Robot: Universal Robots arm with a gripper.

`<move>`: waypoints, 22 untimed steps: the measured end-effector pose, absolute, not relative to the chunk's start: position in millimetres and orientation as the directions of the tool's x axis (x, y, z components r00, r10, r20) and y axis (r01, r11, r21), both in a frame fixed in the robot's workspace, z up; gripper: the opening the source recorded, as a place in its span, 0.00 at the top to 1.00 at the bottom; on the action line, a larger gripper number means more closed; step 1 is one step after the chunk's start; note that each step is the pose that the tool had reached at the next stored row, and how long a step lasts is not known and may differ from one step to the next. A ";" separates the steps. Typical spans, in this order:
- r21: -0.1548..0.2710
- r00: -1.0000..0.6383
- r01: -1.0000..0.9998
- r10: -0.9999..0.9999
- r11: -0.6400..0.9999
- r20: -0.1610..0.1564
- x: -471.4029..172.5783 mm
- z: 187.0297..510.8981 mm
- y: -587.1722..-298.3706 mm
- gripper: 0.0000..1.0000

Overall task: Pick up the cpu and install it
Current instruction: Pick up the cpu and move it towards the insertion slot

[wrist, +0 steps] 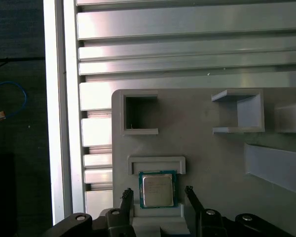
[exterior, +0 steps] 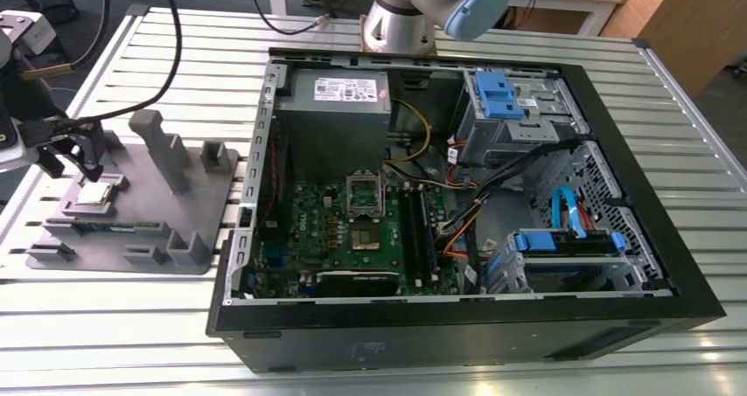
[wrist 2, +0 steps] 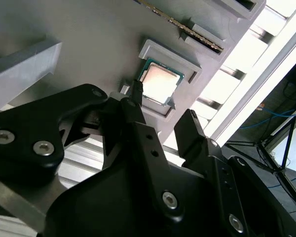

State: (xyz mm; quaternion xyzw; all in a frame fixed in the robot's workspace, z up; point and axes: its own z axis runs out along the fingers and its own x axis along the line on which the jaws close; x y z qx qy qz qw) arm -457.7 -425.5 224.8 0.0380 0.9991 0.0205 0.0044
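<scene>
The cpu [wrist: 158,190] lies flat in a shallow square pocket of the grey tray [wrist: 202,148]. It is a small square chip with a dull silver metal lid and a thin green border. The lid carries a few lines of faint print that I cannot make out. A raised lip of the tray frames the pocket.

My gripper [wrist: 158,193] hangs just above it. My black fingers [wrist: 127,197] are partly open, one on each side of the chip, clear of its edges and grasping nothing. They are matte, angular links held with bright screws.

The tray is smooth moulded plastic with open-topped square boxes and upright slab-like posts [exterior: 164,151]. A thin dark strip with gold contacts [wrist 2: 187,30] stands on edge in a slot near the chip. The tray rests on a table [exterior: 117,326] of ribbed, shiny aluminium slats, at the exterior view's left.

To the exterior view's right, well apart from the chip, an open black computer case [exterior: 467,335] lies on its side. Inside is a green motherboard [exterior: 338,239] with a silver rectangular socket frame [exterior: 364,195]. Beyond it is a grey power supply [exterior: 338,94] with a white printed label, too small to read. There are also blue plastic drive brackets [exterior: 494,90] and bundled cables.
</scene>
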 end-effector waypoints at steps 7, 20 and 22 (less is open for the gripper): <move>0.041 -0.997 0.076 0.076 0.996 -0.007 -457.7 214.5 -425.5 0.47; 0.041 -0.997 0.076 0.076 0.996 -0.007 -457.7 197.8 -425.5 0.47; 0.041 -0.997 0.076 0.076 0.996 -0.007 -457.7 196.3 -425.5 0.47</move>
